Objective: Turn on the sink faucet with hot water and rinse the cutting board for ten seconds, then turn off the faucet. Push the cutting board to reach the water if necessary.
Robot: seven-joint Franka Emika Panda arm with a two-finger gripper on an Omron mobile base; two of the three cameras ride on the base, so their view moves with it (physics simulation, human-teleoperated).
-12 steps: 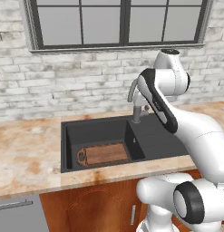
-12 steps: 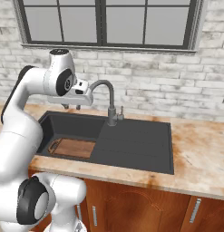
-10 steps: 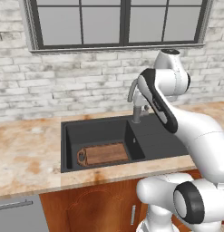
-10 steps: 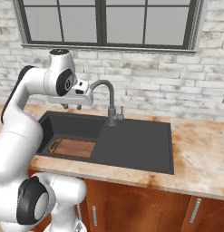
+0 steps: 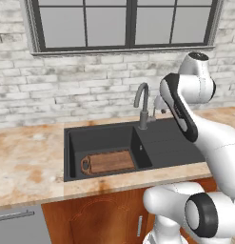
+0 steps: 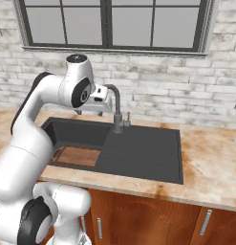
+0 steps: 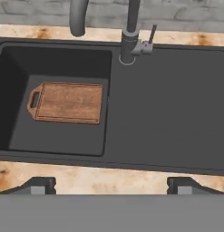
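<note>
No blue stream runs from the tall grey metal gooseneck faucet (image 7: 129,31), so by the look of it the task has hardly begun: hot water, the rinse and the shut-off are all left to do. The small brown wooden cutting board (image 7: 68,102) with its looped handle lies dry and flat in the deep basin of the dark charcoal matte sink (image 7: 168,113), set into the marbled tan table (image 5: 28,164). The end effector (image 7: 111,183) hangs high above the sink's front edge, its fingers spread wide with nothing between them, well apart from the faucet's thin side lever (image 7: 152,34).

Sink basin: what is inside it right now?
Inside the sink basin lies only the cutting board, flat on the floor. No water runs from the faucet. Nothing is covered.
</note>
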